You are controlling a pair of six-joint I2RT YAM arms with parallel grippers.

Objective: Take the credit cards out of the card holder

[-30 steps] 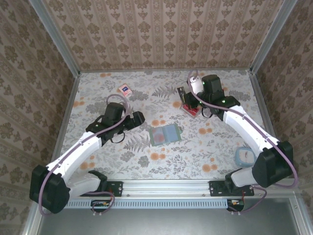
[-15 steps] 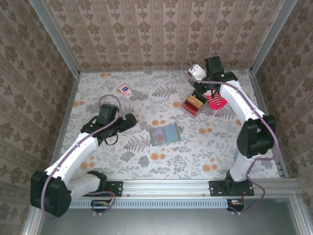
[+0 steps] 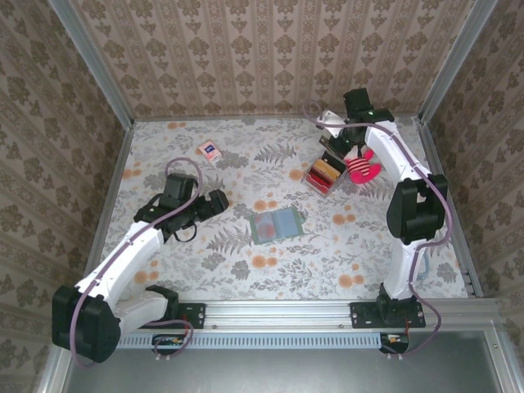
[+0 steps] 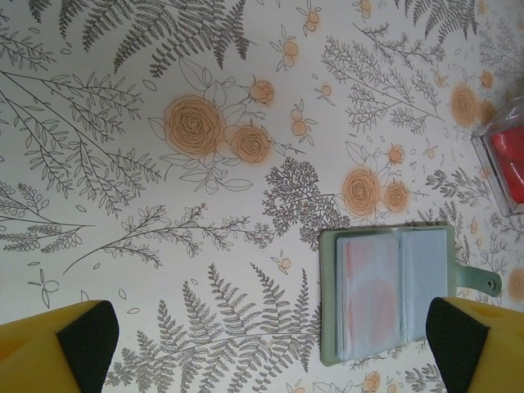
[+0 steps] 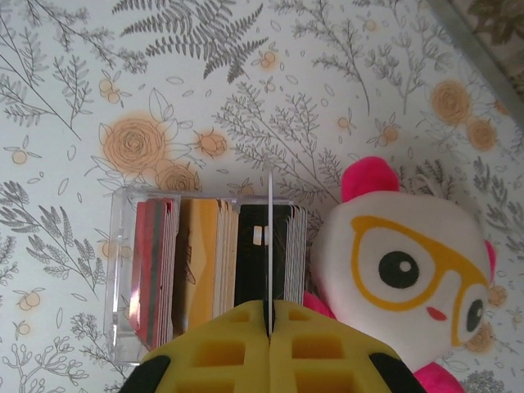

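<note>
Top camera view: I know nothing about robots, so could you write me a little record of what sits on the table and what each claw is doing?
card holder: lying open, flat, mid-table
credit card: pinkish, inside one pocket of the holder
left gripper: open, holding nothing, beside the holder
right gripper: shut on a thin card seen edge-on, above the clear box
clear box: holds red, orange and black cards on edge
plush toy: pink and white, beside the box
small packet: far left, apart
</note>
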